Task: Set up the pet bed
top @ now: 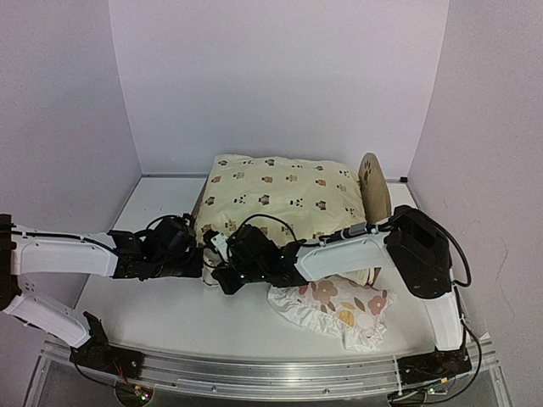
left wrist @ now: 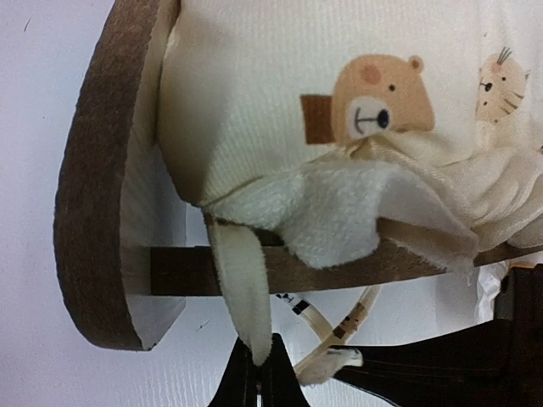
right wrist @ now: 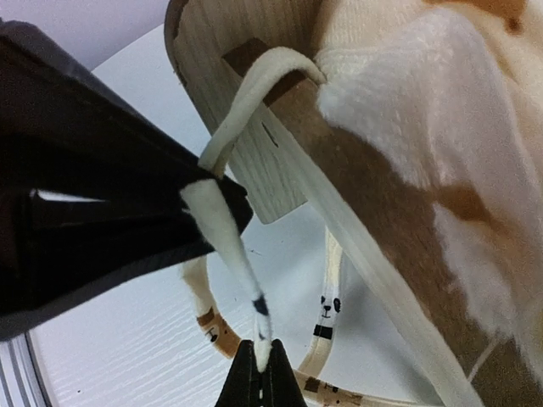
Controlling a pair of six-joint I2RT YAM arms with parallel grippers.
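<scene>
The pet bed (top: 374,193) is a light-wood frame with its arched headboard at the right, and the cream animal-print cushion (top: 280,195) lies on top of it. My left gripper (top: 197,259) sits at the bed's near left corner. In the left wrist view, beside the wooden footboard (left wrist: 89,220), it (left wrist: 259,377) is shut on a cream fleece tie (left wrist: 242,288) hanging from the cushion. My right gripper (top: 219,273) is just beside it. In the right wrist view it (right wrist: 263,369) is shut on another thin cushion tie (right wrist: 233,254) below the footboard (right wrist: 221,76).
A ruffled white floral pillow (top: 335,309) lies on the table in front of the bed, under the right arm. Printed tie loops (right wrist: 327,318) hang loose beneath the bed rail (left wrist: 339,271). White walls enclose the table on three sides.
</scene>
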